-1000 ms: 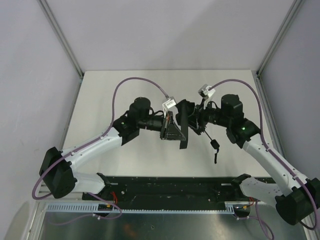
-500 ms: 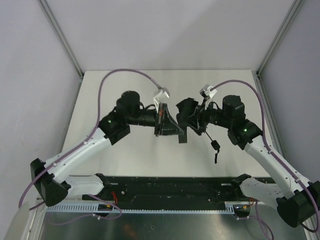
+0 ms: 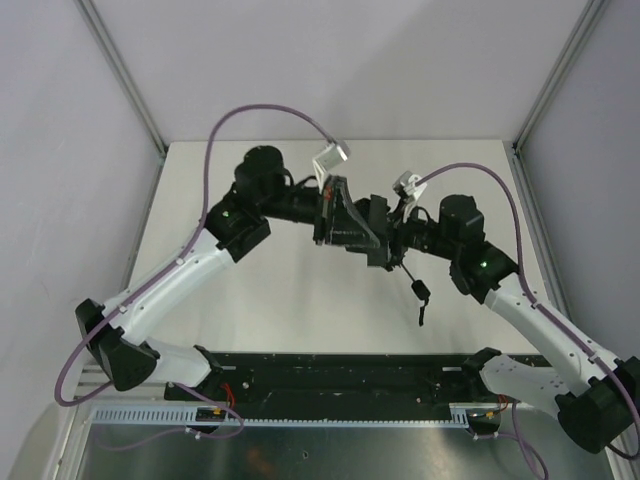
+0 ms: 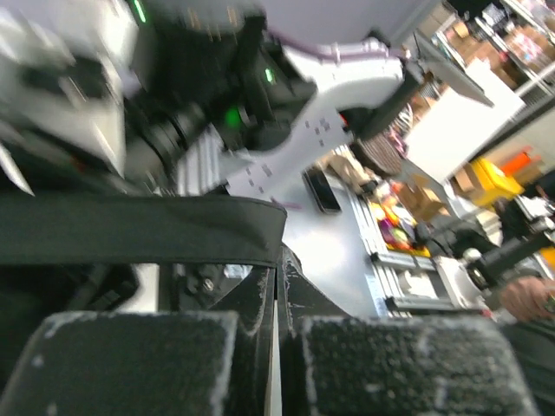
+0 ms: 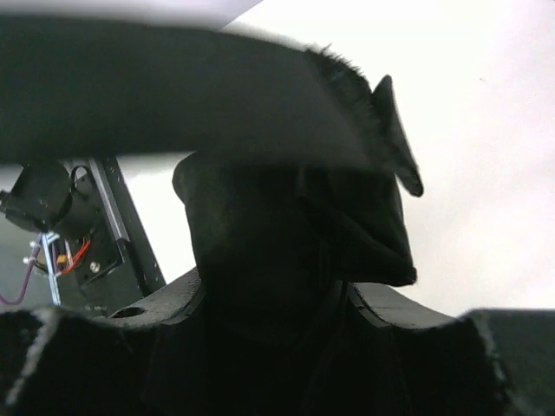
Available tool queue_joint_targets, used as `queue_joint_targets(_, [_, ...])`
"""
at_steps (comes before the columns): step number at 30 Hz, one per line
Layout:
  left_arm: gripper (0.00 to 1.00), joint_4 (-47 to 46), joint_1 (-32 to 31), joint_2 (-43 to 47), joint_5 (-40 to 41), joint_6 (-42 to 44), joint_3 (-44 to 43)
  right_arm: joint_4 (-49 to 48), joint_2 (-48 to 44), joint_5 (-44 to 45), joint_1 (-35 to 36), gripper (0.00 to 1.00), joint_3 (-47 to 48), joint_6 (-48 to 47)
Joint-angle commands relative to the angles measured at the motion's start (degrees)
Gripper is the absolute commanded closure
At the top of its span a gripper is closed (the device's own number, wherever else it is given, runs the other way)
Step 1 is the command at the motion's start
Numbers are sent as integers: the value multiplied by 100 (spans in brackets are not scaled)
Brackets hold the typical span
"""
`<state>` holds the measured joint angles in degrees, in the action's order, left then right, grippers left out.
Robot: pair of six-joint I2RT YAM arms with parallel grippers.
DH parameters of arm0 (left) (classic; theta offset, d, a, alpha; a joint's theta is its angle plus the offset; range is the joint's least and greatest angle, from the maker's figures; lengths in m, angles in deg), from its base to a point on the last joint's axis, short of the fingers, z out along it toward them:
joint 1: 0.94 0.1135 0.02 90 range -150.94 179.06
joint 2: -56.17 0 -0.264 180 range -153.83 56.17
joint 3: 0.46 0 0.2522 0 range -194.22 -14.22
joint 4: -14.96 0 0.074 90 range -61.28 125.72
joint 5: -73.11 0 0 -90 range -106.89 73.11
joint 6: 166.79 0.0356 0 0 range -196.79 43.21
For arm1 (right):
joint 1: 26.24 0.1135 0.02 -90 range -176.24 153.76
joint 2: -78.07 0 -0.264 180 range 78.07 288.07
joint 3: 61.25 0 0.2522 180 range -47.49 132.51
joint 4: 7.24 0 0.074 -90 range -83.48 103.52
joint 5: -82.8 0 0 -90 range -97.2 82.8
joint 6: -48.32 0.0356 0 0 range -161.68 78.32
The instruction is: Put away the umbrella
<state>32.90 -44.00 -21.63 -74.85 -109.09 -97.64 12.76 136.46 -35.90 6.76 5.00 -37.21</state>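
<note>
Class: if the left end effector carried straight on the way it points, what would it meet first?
The umbrella: its black fabric lies right ahead of the closed left end effector, gripped by the right end effector beyond. Whether they already touch is unclear.

From above, the umbrella [image 3: 378,252] is mostly hidden between the left gripper [image 3: 348,222] and the right gripper [image 3: 388,236], and the end of its strap [image 3: 421,300] is plainly visible below them. The left wrist view is blurred at the upper left. The right wrist view cuts the umbrella at the bottom edge.

Black umbrella [image 5: 286,251] between right end effector [image 5: 277,347] fingers [image 5: 61,355], white table [image 5: 486,130] behind.
</note>
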Motion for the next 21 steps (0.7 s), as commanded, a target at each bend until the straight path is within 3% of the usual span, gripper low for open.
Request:
queue_joint_targets(1, [100, 29, -369, 336, -330, -17, 555, -1074, -48, -484, -377, 100, 73, 528])
queue_joint_targets(9, [100, 416, -466, 682, 49, 439, 1873, -1164, -234, -1606, -1013, 100, 77, 810])
queue_joint_targets(14, [100, 1977, -330, 563, 1142, 1553, 1779, -812, -473, -2246, -1373, 100, 77, 797])
queue_joint_targets(21, [100, 2589, -8, 572, 2270, 2155, 1751, -438, -784, -2539, -1436, 100, 77, 836])
